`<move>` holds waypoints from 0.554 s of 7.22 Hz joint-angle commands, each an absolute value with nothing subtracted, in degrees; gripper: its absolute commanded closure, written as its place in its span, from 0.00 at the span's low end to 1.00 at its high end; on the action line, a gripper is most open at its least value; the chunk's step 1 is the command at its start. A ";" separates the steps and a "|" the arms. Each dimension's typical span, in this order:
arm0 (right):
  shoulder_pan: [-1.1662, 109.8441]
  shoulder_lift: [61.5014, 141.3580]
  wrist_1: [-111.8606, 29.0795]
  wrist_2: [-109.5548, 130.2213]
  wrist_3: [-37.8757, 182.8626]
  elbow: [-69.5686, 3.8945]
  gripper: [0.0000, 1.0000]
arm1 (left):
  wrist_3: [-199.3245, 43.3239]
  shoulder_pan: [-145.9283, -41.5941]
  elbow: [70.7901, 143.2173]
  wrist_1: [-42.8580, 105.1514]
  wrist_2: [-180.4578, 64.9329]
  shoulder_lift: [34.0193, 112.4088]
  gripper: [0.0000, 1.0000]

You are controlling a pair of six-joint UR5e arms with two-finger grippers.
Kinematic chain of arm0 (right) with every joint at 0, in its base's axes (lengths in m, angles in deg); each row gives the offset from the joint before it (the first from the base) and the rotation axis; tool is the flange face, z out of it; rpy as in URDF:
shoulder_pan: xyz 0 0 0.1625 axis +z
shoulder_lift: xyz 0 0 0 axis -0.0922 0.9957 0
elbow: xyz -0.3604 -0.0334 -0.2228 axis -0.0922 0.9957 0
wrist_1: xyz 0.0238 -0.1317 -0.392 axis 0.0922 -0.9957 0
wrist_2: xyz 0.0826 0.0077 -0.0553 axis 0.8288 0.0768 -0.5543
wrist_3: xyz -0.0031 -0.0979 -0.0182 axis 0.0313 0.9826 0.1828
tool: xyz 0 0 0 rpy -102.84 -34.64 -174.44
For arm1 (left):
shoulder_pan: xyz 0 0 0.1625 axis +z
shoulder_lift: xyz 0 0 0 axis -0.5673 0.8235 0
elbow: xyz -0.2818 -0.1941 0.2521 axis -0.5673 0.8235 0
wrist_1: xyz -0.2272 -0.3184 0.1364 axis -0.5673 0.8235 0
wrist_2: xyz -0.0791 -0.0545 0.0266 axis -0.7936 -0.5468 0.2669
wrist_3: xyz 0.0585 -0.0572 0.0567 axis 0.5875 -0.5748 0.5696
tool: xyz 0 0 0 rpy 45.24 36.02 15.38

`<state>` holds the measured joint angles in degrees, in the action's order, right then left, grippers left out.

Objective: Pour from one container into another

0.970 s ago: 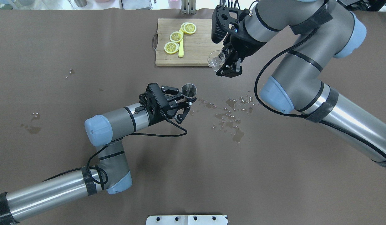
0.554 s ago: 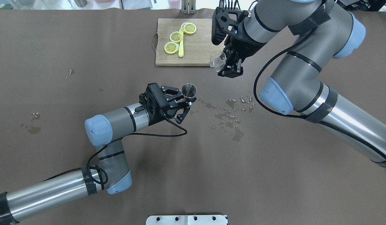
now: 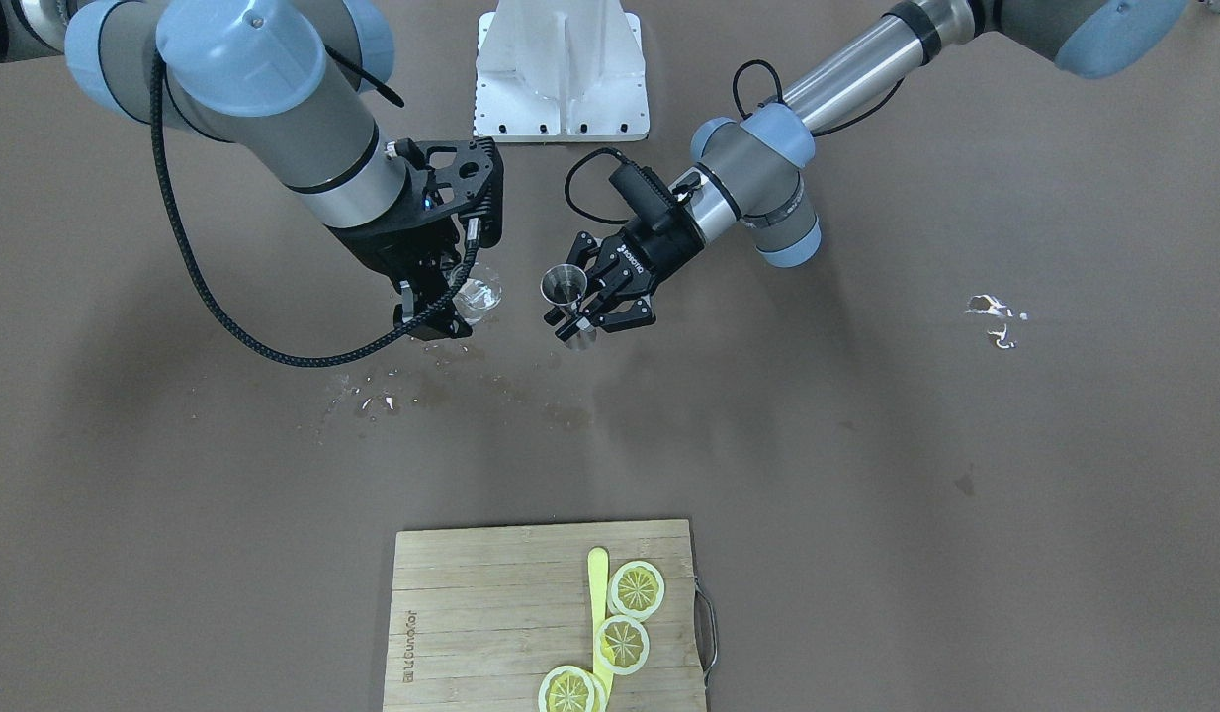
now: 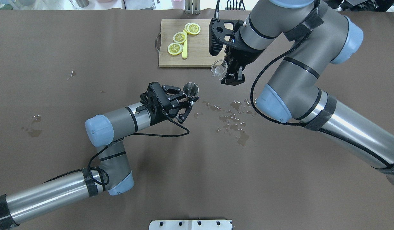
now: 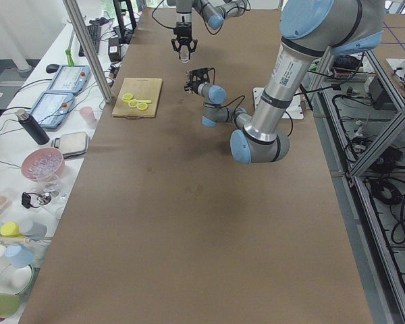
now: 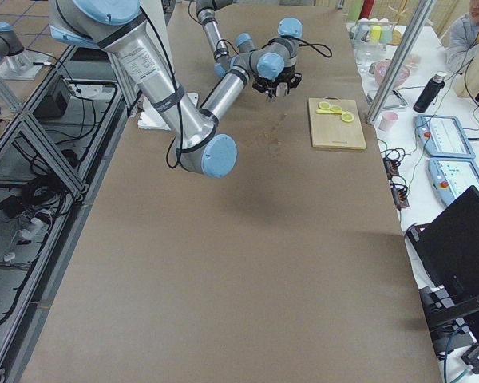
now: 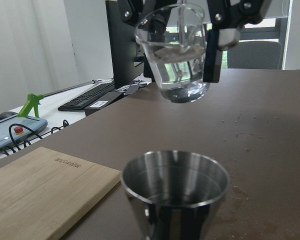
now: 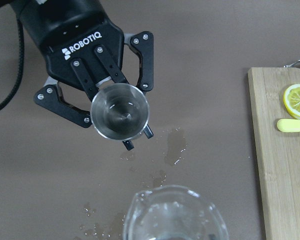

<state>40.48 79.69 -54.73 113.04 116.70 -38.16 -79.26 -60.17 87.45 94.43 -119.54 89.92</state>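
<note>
My right gripper (image 4: 228, 76) is shut on the small clear glass (image 4: 218, 68), which hangs above the table with clear liquid in it. The left wrist view shows the glass (image 7: 179, 55) slightly tilted, higher than the steel jigger (image 7: 175, 192) and a little beyond it. My left gripper (image 4: 188, 99) is shut on the jigger (image 4: 191, 88) at its waist, holding it upright with its wide mouth up. Looking down from the right wrist, I see the jigger (image 8: 120, 111) ahead of the glass rim (image 8: 172, 215). From across the table, glass (image 3: 477, 295) and jigger (image 3: 565, 287) are close but apart.
A wooden cutting board (image 4: 201, 52) at the far edge carries lemon slices (image 4: 175, 48) and a yellow stick (image 4: 185, 48). Spilled water (image 4: 235, 118) lies on the brown table cover right of the jigger. A white mount plate (image 4: 190, 224) sits at the near edge.
The right arm has carried the glass left, closer to the jigger. The left gripper has shifted the jigger slightly towards the far side.
</note>
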 commanded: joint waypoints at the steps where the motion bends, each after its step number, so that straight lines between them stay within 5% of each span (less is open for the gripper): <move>1: 39.27 79.35 -56.40 111.51 116.94 -38.28 1.00 | -79.27 -60.23 87.40 94.43 -119.55 89.92 1.00; 4: 36.02 79.00 -58.24 106.77 117.29 -38.54 1.00 | -79.27 -60.23 87.40 94.34 -119.46 89.92 1.00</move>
